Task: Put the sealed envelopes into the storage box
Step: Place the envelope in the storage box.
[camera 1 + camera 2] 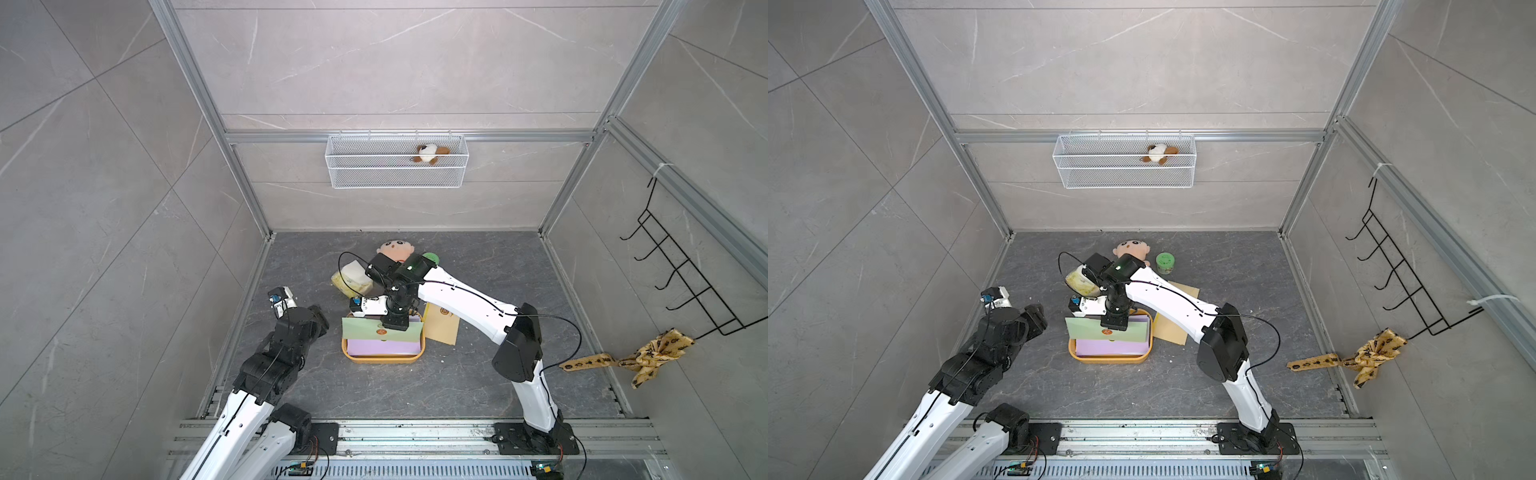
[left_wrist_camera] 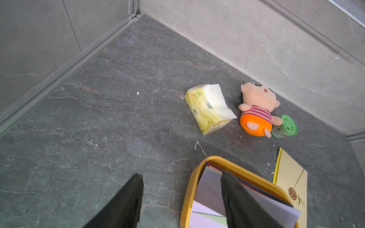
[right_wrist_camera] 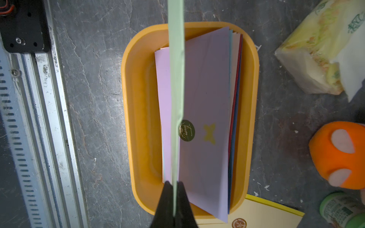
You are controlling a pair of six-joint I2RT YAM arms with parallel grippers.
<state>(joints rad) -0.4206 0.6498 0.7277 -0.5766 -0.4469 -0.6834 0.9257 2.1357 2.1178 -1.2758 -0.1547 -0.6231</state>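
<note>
My right gripper (image 3: 174, 183) is shut on the edge of a light green envelope (image 3: 176, 79), holding it edge-up just above the storage box (image 3: 138, 118). In both top views the green envelope (image 1: 365, 330) hangs over the far half of the mustard-yellow storage box (image 1: 382, 360). Inside the box lies a stack of several envelopes with a lilac envelope (image 3: 207, 98) on top. A cream envelope (image 1: 442, 328) lies flat on the floor to the right of the box. My left gripper (image 2: 181, 175) is open and holds nothing, hovering left of the box.
A yellow tissue pack (image 1: 353, 276), a plush doll (image 1: 395, 249) and a green jar (image 1: 1165, 263) sit behind the box. A white wire basket (image 1: 397, 162) with a small plush hangs on the back wall. A black hook rack (image 1: 681, 270) and a yellow cloth (image 1: 648, 353) are on the right wall.
</note>
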